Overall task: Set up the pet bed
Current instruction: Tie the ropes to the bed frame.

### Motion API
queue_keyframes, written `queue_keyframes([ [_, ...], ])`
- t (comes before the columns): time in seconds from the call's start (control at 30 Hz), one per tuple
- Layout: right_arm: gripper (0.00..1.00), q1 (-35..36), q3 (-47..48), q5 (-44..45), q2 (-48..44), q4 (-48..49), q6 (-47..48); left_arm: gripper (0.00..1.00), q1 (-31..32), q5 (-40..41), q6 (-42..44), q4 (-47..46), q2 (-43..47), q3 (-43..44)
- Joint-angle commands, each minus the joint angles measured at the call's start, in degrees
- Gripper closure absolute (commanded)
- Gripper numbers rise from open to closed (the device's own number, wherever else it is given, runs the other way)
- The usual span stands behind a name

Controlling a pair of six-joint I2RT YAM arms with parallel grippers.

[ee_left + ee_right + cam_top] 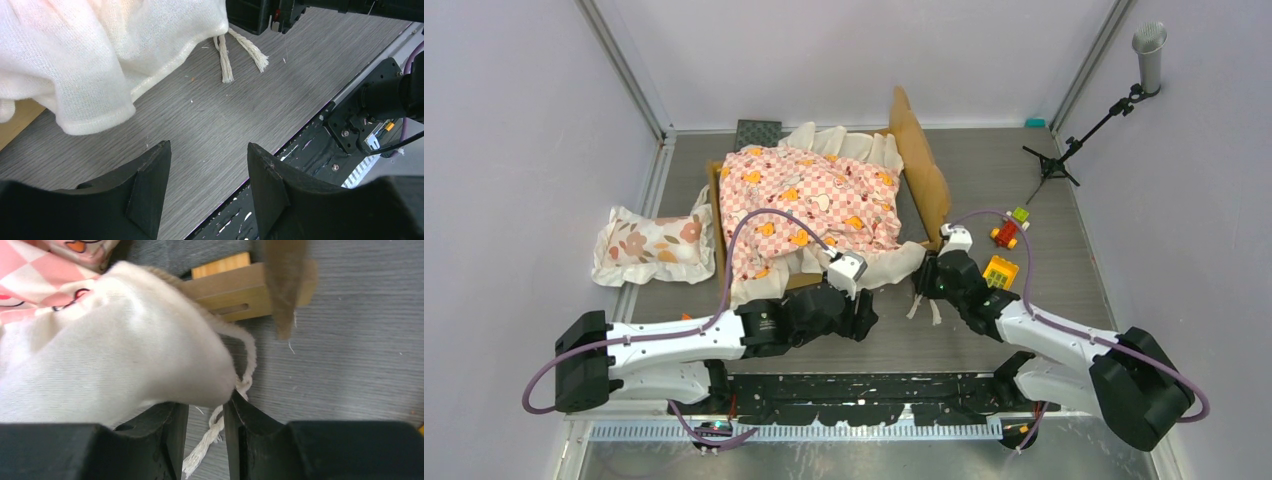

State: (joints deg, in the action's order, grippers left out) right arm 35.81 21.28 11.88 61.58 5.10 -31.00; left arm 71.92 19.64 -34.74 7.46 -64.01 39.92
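Right end effector (205, 409) hovers part open near cord (204, 440) beside pet bed (235, 287).

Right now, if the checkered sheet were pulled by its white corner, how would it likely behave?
Probably floppy: the checkered sheet lies rumpled over the pet bed and its white corner sags in folds. Thin cloth, so likely light and apt to bunch. Its loose cord could snag.
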Motion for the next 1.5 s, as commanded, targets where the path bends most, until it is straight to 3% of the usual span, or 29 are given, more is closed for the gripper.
queue_keyframes([
  [0.0,0.64,2.5,0.1,4.2,1.9,8.5,4.4,0.41,-0.2,0.2,-0.5,-2.0,0.6,0.1],
  [0.33,0.64,4.3,-0.4,10.5,9.2,16.0,5.7,0.41,-0.2,0.1,-0.5,-1.5,0.0,0.6],
  [0.9,0.64,6.3,3.2,14.5,18.9,16.3,9.7,0.41,-0.2,0.5,-0.3,-1.7,-0.4,0.4],
  [1.23,0.79,6.6,4.3,14.1,20.5,15.7,10.0,0.41,-0.3,1.0,-0.5,-2.0,0.7,-0.3],
  [1.47,0.98,6.7,3.2,13.6,13.4,13.2,7.9,0.4,-0.3,0.9,-0.9,-4.7,1.6,-1.1],
])
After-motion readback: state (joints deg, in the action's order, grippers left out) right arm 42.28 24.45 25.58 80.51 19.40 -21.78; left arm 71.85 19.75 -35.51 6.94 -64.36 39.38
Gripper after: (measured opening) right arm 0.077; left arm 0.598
